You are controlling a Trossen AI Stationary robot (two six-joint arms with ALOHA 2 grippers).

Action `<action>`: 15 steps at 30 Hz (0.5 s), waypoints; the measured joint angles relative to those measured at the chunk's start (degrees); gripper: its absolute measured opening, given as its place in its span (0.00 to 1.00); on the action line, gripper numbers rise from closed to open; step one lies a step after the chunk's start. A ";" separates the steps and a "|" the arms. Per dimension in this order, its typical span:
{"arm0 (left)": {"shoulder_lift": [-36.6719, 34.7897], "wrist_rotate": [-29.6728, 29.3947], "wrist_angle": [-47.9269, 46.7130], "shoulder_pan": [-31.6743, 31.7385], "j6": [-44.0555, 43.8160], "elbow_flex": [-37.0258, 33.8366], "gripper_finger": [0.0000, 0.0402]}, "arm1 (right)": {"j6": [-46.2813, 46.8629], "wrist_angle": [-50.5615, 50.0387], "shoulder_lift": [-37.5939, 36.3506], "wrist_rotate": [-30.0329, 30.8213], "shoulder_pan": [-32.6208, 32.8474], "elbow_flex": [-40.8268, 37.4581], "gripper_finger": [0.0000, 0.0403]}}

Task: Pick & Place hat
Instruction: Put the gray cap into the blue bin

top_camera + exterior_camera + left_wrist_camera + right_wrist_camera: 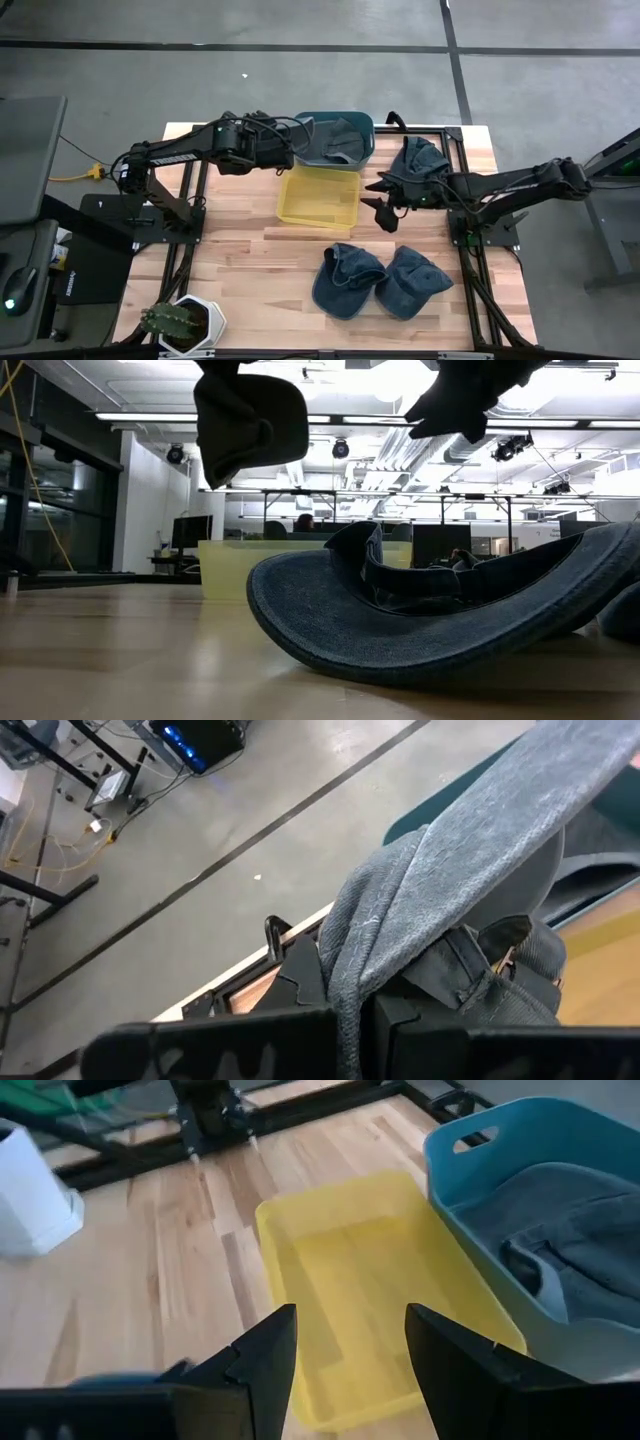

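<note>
Left claw (290,150) pinching limp grey denim hat (450,890), apparently over teal tub (365,125), right claw (345,1350) spread above translucent yellow tray (340,1240)

Open-plan lab/office: ceiling strip lights (150,416), desk monitors (192,531), concrete floor (300,90).

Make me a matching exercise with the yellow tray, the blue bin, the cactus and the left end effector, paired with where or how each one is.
1. yellow tray
2. blue bin
3. cactus
4. left end effector

a. front left table corner
b. gripping a hat
c. holds nothing
d. has hats inside

Pairs: 1-c, 2-d, 3-a, 4-b
</note>
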 joint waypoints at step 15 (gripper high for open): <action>0.00 0.94 14.10 -0.02 3.87 0.00 0.00 | 9.27 52.39 -7.59 -6.99 -3.37 -30.80 0.45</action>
